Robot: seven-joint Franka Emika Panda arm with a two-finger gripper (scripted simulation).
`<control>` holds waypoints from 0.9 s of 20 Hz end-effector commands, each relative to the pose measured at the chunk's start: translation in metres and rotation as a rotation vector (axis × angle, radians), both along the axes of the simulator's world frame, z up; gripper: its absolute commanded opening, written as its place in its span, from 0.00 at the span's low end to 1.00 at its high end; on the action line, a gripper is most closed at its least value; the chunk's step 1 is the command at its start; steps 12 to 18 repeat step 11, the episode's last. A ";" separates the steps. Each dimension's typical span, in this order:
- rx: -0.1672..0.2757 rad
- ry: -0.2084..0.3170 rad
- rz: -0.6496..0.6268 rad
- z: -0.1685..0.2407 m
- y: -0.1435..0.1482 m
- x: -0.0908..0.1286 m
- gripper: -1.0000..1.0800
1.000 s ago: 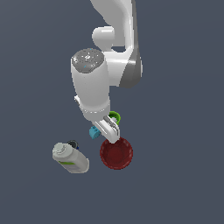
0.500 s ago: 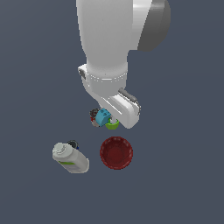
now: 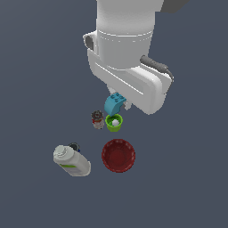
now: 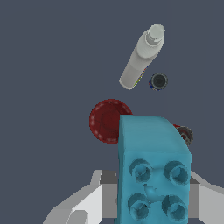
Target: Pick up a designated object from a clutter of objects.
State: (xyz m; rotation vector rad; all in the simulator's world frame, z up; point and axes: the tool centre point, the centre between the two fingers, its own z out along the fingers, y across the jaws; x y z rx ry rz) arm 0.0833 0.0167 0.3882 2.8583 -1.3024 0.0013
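Note:
The designated object, a light-blue studded block (image 3: 115, 103) with one curved side, hangs in the air above the clutter of objects. My gripper (image 3: 117, 102) is shut on it, and the arm's big white body hides most of the fingers. In the wrist view the block (image 4: 151, 173) fills the foreground, clamped between the grey fingers (image 4: 89, 199) on either side. Below it on the floor stand the green cup (image 3: 114, 123) with a white ball and the small dark can (image 3: 97, 120).
A red bowl (image 3: 118, 155) sits just in front of the cup. A white-grey bottle (image 3: 71, 161) with a green label lies at the exterior view's left, with a small dark round item (image 3: 74, 146) beside it. The wrist view shows the bowl (image 4: 104, 121), bottle (image 4: 142, 57) and can (image 4: 185, 134).
The arm has risen with the blue block in its grip; the block went from floor level beside the cup to well above cup and can. The other items have not moved.

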 end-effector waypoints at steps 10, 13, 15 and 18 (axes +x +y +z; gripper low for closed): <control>0.001 0.001 0.000 0.024 0.009 0.004 0.00; 0.001 0.001 0.000 0.023 0.008 0.004 0.00; 0.001 0.001 0.000 0.023 0.008 0.004 0.00; 0.001 0.001 0.000 0.023 0.008 0.004 0.00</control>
